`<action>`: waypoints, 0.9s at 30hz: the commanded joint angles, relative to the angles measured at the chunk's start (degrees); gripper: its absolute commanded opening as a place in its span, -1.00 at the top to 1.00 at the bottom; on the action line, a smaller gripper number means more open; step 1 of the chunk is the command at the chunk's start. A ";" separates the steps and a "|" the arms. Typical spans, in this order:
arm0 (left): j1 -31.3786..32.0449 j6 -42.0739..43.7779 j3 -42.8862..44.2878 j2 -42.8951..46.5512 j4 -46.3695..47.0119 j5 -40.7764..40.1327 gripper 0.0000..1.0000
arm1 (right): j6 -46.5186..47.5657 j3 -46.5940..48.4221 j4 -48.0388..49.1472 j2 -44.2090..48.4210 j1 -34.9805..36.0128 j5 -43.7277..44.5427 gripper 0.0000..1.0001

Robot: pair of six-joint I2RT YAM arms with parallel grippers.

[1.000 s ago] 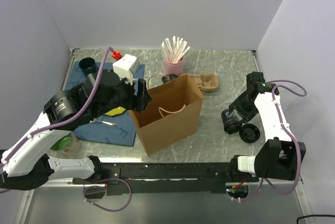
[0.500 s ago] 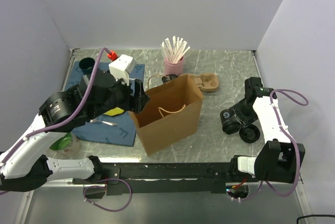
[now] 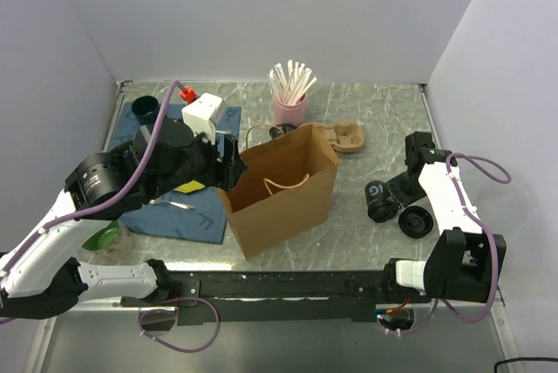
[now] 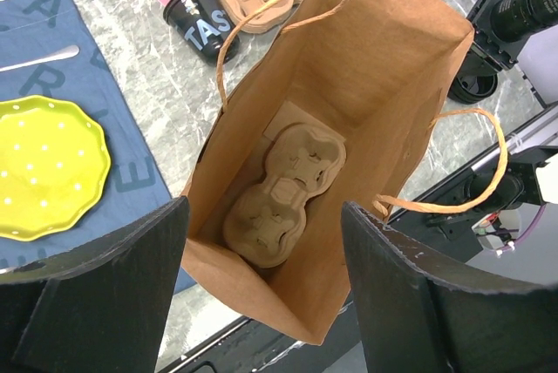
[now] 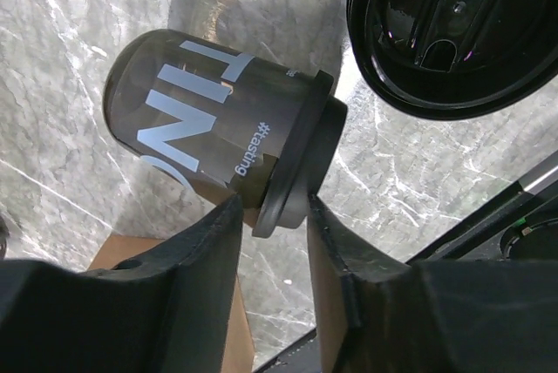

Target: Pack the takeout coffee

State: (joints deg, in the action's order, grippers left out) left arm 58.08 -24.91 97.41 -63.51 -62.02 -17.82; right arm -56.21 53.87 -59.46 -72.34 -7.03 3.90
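A brown paper bag (image 3: 283, 203) stands open in the middle of the table. A moulded cup carrier (image 4: 283, 186) lies at its bottom. My left gripper (image 4: 264, 212) hovers open over the bag's mouth and holds nothing. To the right, a black takeout coffee cup (image 3: 378, 199) with white lettering lies on its side on the marble. My right gripper (image 5: 272, 214) is closing on the cup's (image 5: 200, 142) mouth end, one finger on either side of the rim. A loose black lid (image 5: 453, 24) lies just beside the cup.
Behind the bag are a second cup carrier (image 3: 347, 138), another black cup (image 4: 196, 29) and a pink holder of stirrers (image 3: 289, 107). At the left, a blue mat (image 3: 196, 216) carries a yellow plate (image 4: 48, 164). A dark green cup (image 3: 145, 110) stands behind.
My right gripper has come down onto the lying cup and its jaws have narrowed onto the mouth end. The left arm has barely shifted above the bag.
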 commanded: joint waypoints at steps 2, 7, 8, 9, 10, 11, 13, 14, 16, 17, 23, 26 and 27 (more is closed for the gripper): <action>-0.08 1.18 2.00 -0.39 0.76 -0.54 -0.52 | -0.93 -0.78 1.72 -0.96 -0.36 2.60 0.24; -0.16 1.44 1.56 -0.30 1.28 -0.54 -0.52 | 0.56 -1.31 1.98 -1.14 -0.36 2.78 0.35; -0.08 1.44 1.39 -0.30 1.37 -0.54 -0.52 | 1.01 -1.22 1.98 -1.14 -0.36 3.13 0.38; -0.16 1.35 1.30 -0.22 1.37 -0.63 -0.52 | 1.36 -1.13 1.98 -1.23 -0.27 3.22 0.42; -0.08 1.35 1.21 -0.04 1.46 -0.72 -0.52 | 2.23 -0.87 1.89 -0.97 -0.27 3.39 0.43; -0.08 1.26 0.86 -0.04 1.72 -0.81 -0.52 | 2.59 -0.61 1.72 -0.97 -0.27 3.92 0.44; -0.08 1.09 0.51 0.40 1.99 -0.63 -0.52 | 3.90 -0.08 1.72 -0.70 -0.36 4.36 0.47; -0.08 1.00 0.16 0.49 2.08 -0.55 -0.52 | 4.26 0.10 1.46 -0.70 -0.36 4.71 0.48; -0.16 0.91 -0.02 0.49 2.34 -0.54 -0.52 | 5.05 0.45 1.45 -0.88 -0.35 4.97 0.52; -0.16 0.91 -0.02 0.49 2.43 -0.63 -0.52 | 5.31 0.54 1.37 -0.88 -0.27 4.98 0.53; -0.08 1.26 0.50 0.31 2.52 -1.07 -0.52 | 7.77 2.03 1.11 -1.14 -0.27 4.89 0.81; -0.08 1.44 -0.02 0.75 2.95 -0.98 -0.52 | 9.09 3.70 0.14 -0.79 0.17 5.94 0.93; -0.08 1.53 -0.28 0.93 2.96 -0.90 -0.52 | 9.44 4.48 -0.04 -0.70 0.35 6.29 0.94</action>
State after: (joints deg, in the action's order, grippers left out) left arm 58.08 -24.60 97.38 -63.90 -61.10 -17.89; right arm -49.17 54.70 -57.93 -72.93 -7.01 6.28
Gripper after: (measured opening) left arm 0.760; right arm 0.165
